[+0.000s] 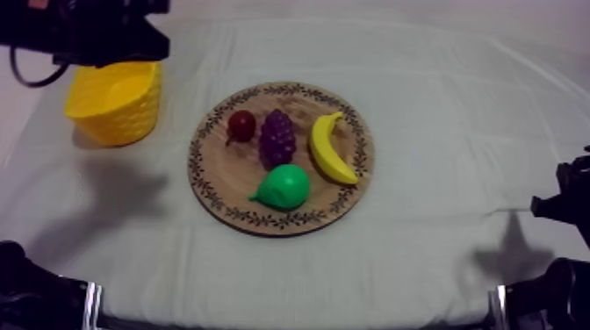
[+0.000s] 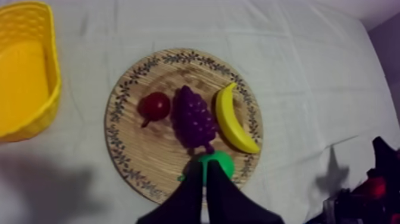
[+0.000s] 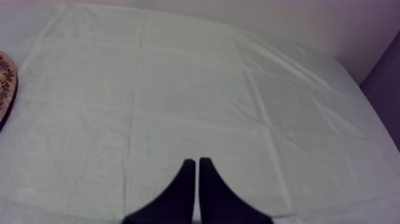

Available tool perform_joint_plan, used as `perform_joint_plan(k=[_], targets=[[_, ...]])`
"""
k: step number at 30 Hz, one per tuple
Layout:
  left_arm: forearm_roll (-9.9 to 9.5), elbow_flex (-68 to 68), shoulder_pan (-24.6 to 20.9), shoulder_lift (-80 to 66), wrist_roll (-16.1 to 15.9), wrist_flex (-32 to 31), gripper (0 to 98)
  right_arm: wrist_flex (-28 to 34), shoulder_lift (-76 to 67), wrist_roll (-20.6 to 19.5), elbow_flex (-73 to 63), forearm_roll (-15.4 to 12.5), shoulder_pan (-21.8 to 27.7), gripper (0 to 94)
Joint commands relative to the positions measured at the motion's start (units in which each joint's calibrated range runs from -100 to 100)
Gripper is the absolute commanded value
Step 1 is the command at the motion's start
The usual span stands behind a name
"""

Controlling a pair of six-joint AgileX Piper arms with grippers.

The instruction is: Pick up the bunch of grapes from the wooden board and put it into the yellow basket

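Observation:
The purple bunch of grapes (image 1: 277, 138) lies in the middle of the round wooden board (image 1: 219, 189), between a small red fruit (image 1: 241, 125) and a banana (image 1: 332, 147). The yellow basket (image 1: 114, 101) stands left of the board. My left arm (image 1: 88, 31) hangs high above the basket. From the left wrist, my left gripper (image 2: 205, 177) is shut on nothing, its wedge over the green pear (image 2: 221, 161) and just short of the grapes (image 2: 193, 116). My right gripper (image 3: 196, 164) is shut and empty above bare cloth, far right of the board's rim (image 3: 6, 83).
A green pear (image 1: 284, 187) rests on the board's near side. The basket (image 2: 27, 71) holds nothing. My right arm (image 1: 571, 195) sits low at the table's right edge. Bare cloth surrounds the board.

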Motion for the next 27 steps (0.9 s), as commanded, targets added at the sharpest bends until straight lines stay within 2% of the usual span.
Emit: perform_joint_plan(k=[1,14,22,25,27], targets=[[0.41,-4.82,0.32,6.24,0.12,1.27,0.1,-0.04,-0.02,0.0,-0.05,-0.01,-0.03,0.3],[1.77,-20.03,1.44,25.35,1.04,8.72,0.1,-0.04,-0.02,0.0,-0.05,-0.01,-0.03,0.3],[1.66,-24.64,2.07,31.47,1.34,10.45,0.4,-0.04,-0.02,0.0,-0.05,-0.01,-0.03,0.3],[1.46,-25.37,2.27,33.13,1.21,10.61,3.2,-0.04,-0.02,0.0,-0.05,-0.01,-0.03,0.3],[1.41,-25.56,2.35,33.85,1.17,10.69,8.5,-0.04,-0.02,0.0,-0.05,-0.01,-0.03,0.3]])
